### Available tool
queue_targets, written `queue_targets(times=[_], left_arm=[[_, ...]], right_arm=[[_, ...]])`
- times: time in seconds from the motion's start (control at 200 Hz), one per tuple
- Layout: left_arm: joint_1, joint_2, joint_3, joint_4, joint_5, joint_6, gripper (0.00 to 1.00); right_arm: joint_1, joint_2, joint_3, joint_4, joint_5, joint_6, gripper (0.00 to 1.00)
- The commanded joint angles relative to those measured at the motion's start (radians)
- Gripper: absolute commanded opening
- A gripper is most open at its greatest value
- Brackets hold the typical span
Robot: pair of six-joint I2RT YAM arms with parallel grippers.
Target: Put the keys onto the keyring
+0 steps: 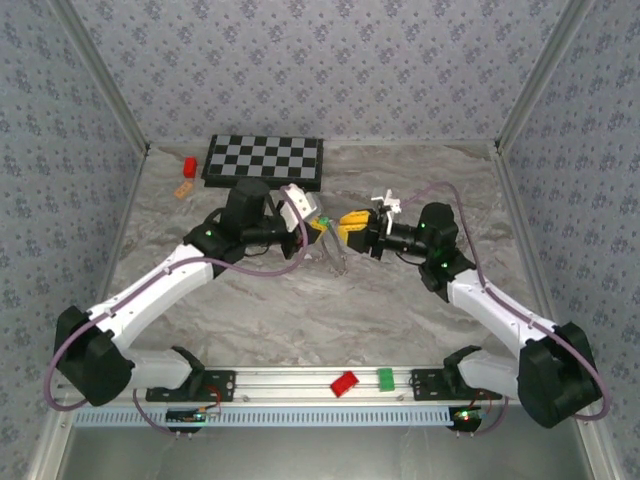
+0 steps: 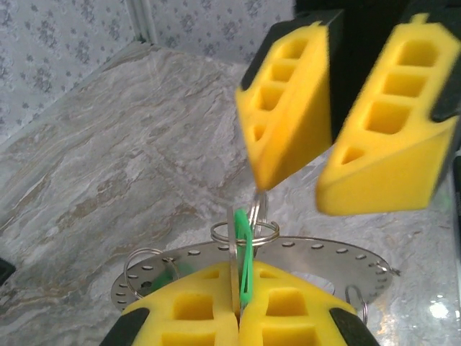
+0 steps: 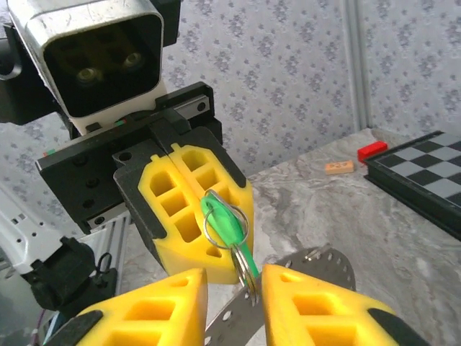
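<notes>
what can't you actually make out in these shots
top external: the tiny bright green plastic-headed key is too small to show detail.
left wrist: the shut left gripper covers most of that key.
right wrist: the flat grey perforated metal keyring is partly hidden behind the open right gripper.

The left gripper, clamped on a green key, and the parted right gripper nearly meet tip to tip mid-table, leaving scant room between; the chessboard bars the far side just behind; bare marble table nearer the bases lies open.
</notes>
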Motion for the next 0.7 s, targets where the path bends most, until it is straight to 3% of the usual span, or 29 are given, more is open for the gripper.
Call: queue_targets(times=[0.0,0.045,0.215,0.31,0.57,0.695], left_arm=[[-0.008,0.035,0.070,-0.048,-0.062,0.028,0.00],[-0.010,0.057,0.093,-0.067,-0.070,0.030,0.00],[-0.014,0.164,0.208,-0.153,-0.100,0.037,0.00],[-0.017,0.236,0.277,-0.200,-0.117,0.042,0.00],[-0.018,0.490,0.534,-0.334,-0.146,0.060,0.00],[-0.018,0.644,0.739,-0.494,-0.146,0.081,0.00]], right_arm=[[-0.018,-0.064,-0.049,-0.043,0.111,-0.027,0.35],[-0.025,-0.096,-0.072,-0.060,0.139,-0.032,0.38],[-0.032,-0.241,-0.164,-0.104,0.317,-0.026,0.67],[-0.032,-0.331,-0.212,-0.123,0.392,-0.023,1.00],[-0.030,-0.545,-0.292,-0.242,0.590,-0.027,1.00],[-0.032,-0.625,-0.308,-0.312,0.692,-0.034,1.00]])
